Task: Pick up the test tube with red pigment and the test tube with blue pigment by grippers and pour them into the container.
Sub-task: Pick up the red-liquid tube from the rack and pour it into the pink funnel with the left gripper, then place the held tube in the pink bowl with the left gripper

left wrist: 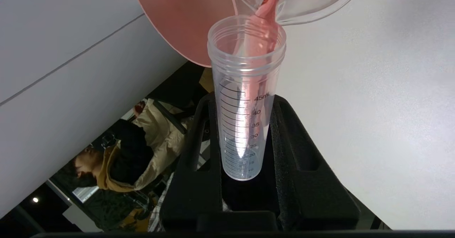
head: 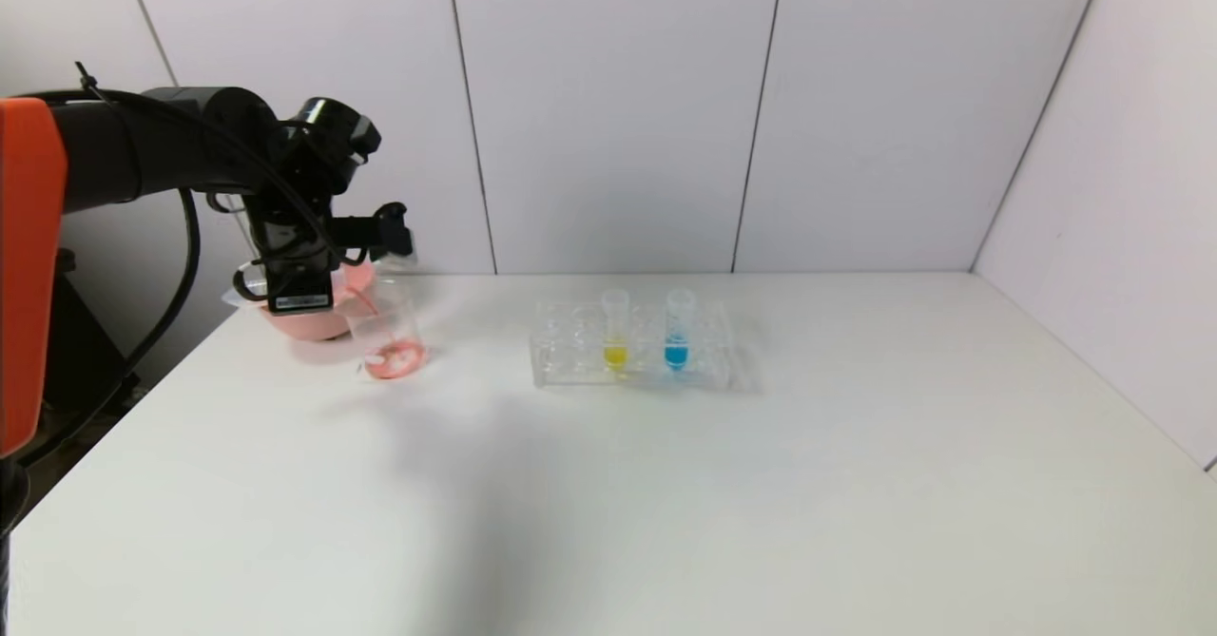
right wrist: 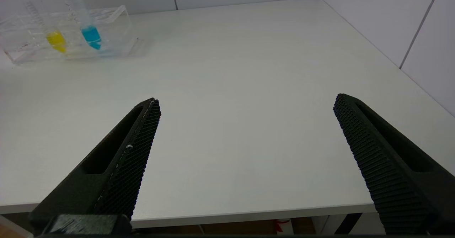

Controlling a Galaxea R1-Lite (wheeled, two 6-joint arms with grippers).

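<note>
My left gripper [head: 385,229] is shut on the test tube with red pigment [left wrist: 245,88] and holds it tipped over the container [head: 385,332], a clear beaker near the table's far left. Red liquid runs from the tube's mouth into the container [left wrist: 312,3], and a pink-red pool lies at its bottom. The test tube with blue pigment [head: 677,332] stands upright in the clear rack [head: 561,360] at mid-table; it also shows in the right wrist view [right wrist: 87,24]. My right gripper [right wrist: 247,100] is open and empty above the table's front edge, far from the rack.
A yellow-liquid tube [head: 615,332] stands in the rack beside the blue one. A pink bowl [head: 314,320] sits just behind the container, close under my left wrist. White walls close the back and right of the table [head: 761,503].
</note>
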